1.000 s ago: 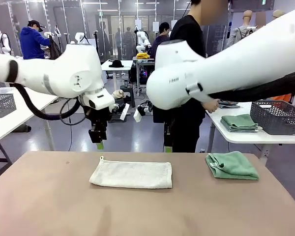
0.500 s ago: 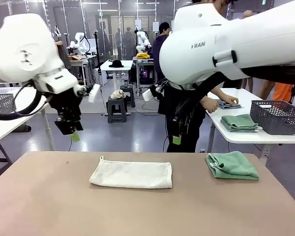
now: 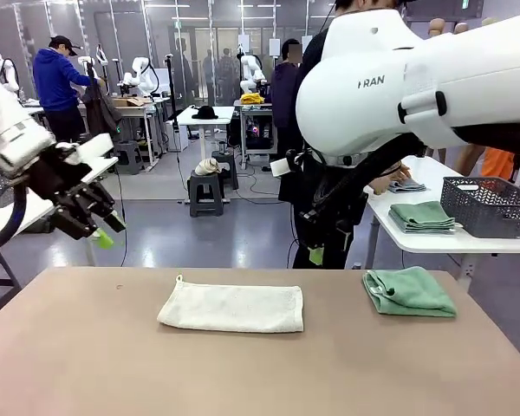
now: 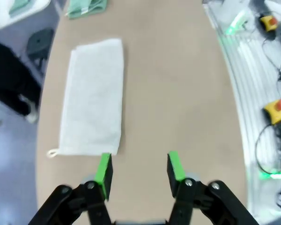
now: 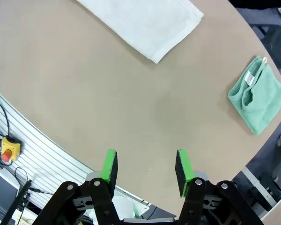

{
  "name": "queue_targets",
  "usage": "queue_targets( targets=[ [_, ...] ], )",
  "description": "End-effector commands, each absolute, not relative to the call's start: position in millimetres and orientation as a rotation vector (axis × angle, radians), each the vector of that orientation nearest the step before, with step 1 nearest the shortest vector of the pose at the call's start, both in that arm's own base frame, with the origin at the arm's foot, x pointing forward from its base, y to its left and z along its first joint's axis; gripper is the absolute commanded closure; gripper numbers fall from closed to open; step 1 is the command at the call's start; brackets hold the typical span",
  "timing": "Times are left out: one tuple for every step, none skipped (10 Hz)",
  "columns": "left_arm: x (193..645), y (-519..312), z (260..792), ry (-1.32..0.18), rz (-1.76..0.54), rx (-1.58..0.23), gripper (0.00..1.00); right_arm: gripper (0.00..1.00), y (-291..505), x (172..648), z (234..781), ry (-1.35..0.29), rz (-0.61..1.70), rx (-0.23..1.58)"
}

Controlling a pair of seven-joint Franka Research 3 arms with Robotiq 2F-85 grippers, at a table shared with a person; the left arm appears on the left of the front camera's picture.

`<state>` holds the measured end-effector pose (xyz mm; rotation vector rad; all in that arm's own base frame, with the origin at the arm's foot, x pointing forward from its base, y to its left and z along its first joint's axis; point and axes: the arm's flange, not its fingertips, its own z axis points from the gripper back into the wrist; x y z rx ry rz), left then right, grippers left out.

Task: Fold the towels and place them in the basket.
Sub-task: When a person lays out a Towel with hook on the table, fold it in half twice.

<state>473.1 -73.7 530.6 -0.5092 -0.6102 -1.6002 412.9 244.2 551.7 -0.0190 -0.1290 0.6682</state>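
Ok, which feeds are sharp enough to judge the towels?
Front view: sharp, cream towel and green towel evenly lit, no glare. Left wrist view: soft and blurred all over. Right wrist view: crisp, but the wide lens bends the table edge.

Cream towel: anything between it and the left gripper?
Nothing visible. The left gripper hangs open, pointed at bare table. The cream towel lies flat just ahead of its fingers with nothing on it. The green towel sits apart, farther along the table.
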Motion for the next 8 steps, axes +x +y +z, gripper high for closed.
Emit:
queue_targets(
  targets=[
    [479,-39,514,-0.688,-1.596,-0.674,0.4,0.37,248,418,552,-0.131,0.683,-0.035],
    [480,-26,507,-0.758,-1.579,-0.687,0.4,0.37,248,418,552,-0.131,0.683,-0.035],
    [480,-17,500,-0.799,-1.551,-0.694,0.4,0.37,248,418,552,-0.131,0.683,-0.035],
    [477,-9,494,-0.841,-1.508,-0.694,0.4,0.37,246,414,551,-0.127,0.674,-0.024],
    [474,-4,492,-0.878,-1.486,-0.691,0.28,0.37,251,413,549,-0.161,0.537,-0.049],
    [473,0,490,-0.904,-1.474,-0.694,0.2,0.19,251,414,549,-0.209,0.42,-0.004],
    [474,3,488,-0.912,-1.453,-0.705,0.2,0.17,248,417,549,-0.248,0.274,0.017],
    [476,4,484,-0.9,-1.439,-0.704,0.01,0.0,243,420,548,-0.283,0.176,0.079]
  ],
)
